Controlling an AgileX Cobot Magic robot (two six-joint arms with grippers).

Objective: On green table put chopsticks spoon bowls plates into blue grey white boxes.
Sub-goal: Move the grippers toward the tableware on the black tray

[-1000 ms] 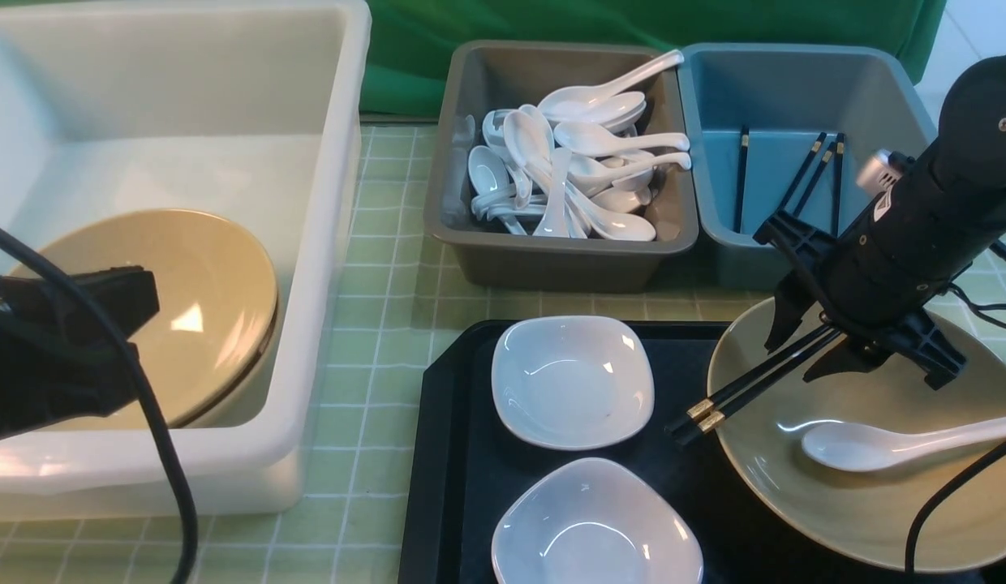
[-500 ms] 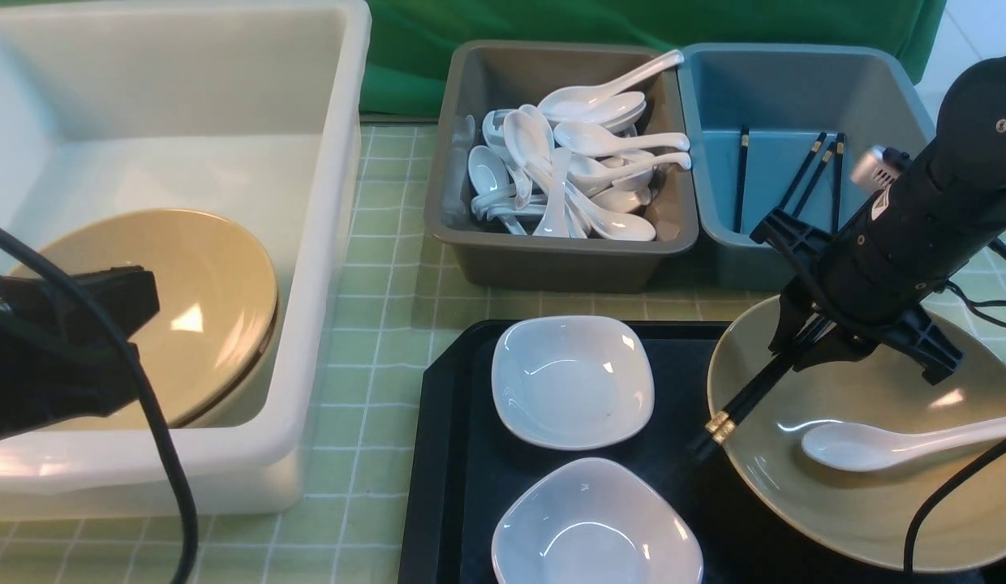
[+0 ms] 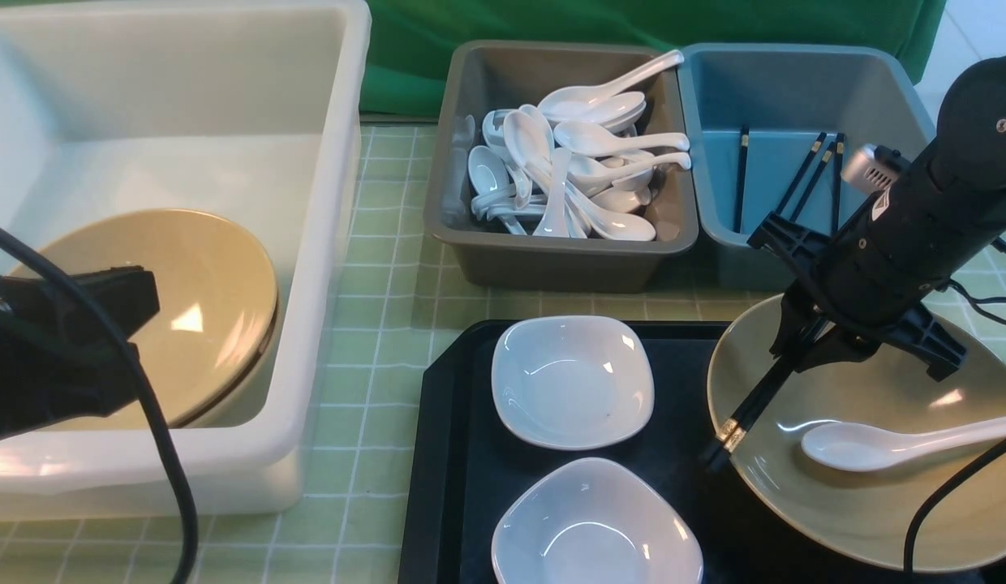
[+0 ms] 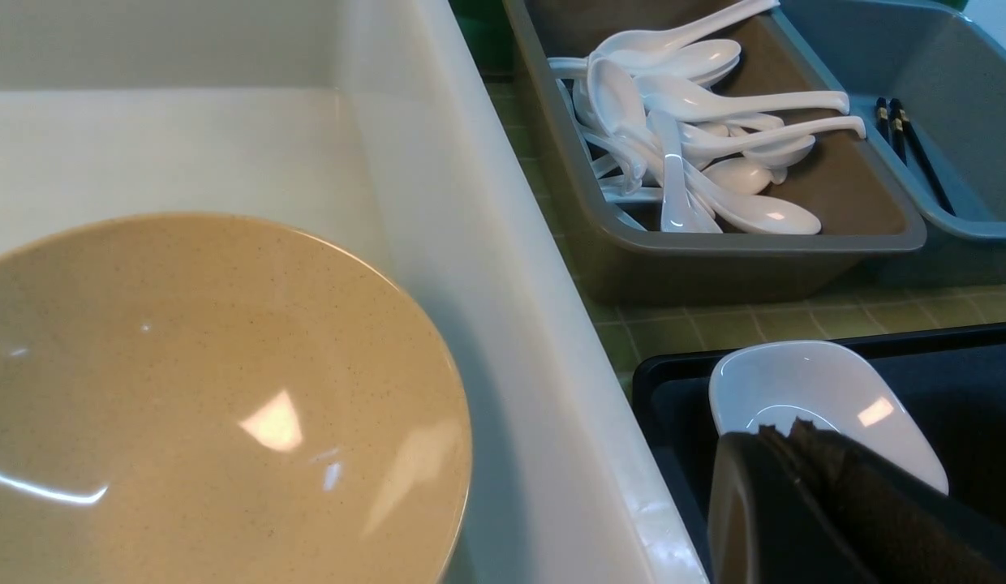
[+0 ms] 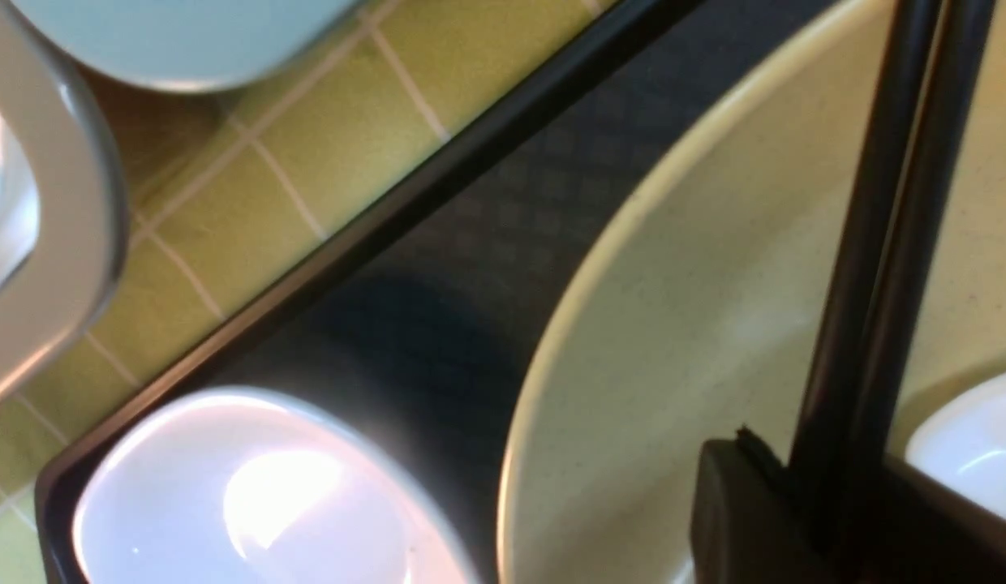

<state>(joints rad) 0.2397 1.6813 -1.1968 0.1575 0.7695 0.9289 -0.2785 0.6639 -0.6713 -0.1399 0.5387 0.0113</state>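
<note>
Here the right gripper point(image 3: 805, 345) is pinching the chopsticks point(image 3: 754, 405), which are slanting down from its jaws across the rim of the bowl point(image 3: 844, 511) beneath it. The spoon point(image 3: 876, 444) is lying in that bowl, just beside. The left gripper point(image 4: 783, 438), pressed together, is hovering near the white box point(image 3: 341, 203).

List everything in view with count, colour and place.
table: one, pale green, under everything.
boxes: three; white box left, grey box middle, blue box right.
tray: one, black, front right.
bowls: three, tan; two stacked in white box, one on tray.
plates: two, white, on tray.
spoons: white; heap in grey box, one in tray's bowl.
chopsticks: black; several in blue box, one pair gripped.
left arm: black, near white box, jaws shut.
right arm: black, over tray's bowl, jaws shut on chopsticks.
</note>
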